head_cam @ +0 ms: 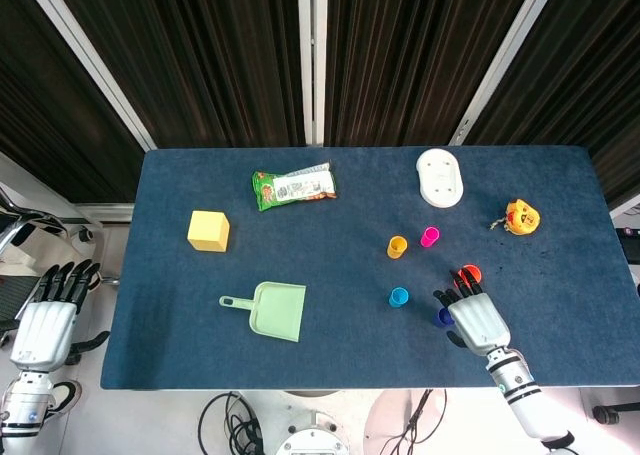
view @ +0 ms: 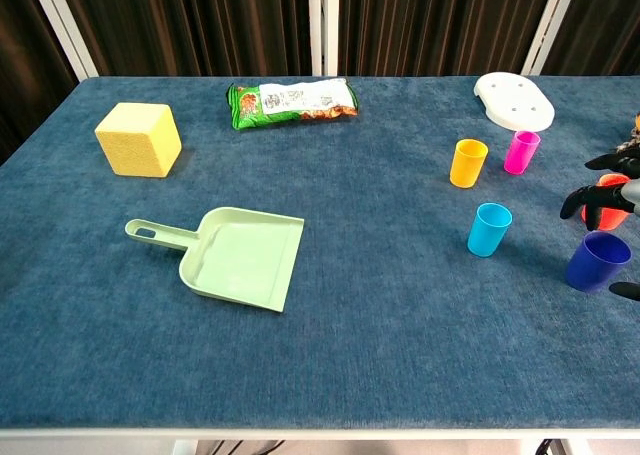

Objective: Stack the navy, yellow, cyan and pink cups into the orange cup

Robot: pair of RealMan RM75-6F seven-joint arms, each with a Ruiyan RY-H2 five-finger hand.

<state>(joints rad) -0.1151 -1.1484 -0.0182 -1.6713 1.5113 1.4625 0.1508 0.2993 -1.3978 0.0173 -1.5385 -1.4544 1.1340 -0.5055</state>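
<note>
1. The first pick is judged to be in hand — the navy cup [view: 597, 261], standing at the near right of the table [head_cam: 180, 355], is being approached, and nothing has yet been stacked.
2. The right hand [head_cam: 474, 319] is seen spread around the right side of that cup with its fingers apart; nothing is held, and contact with the cup cannot be told.
3. The orange cup [head_cam: 470, 272] stands just beyond the navy one, partly hidden by fingertips [view: 572, 204].
4. The cyan cup [view: 489, 229], yellow cup [view: 467, 163] and pink cup [view: 520, 152] stand further left, apart from one another.
5. Next, the fingers would need to be closed round the navy cup — upright, without the orange cup being knocked.
6. The left hand [head_cam: 48, 320] hangs open off the table's near left edge.
</note>
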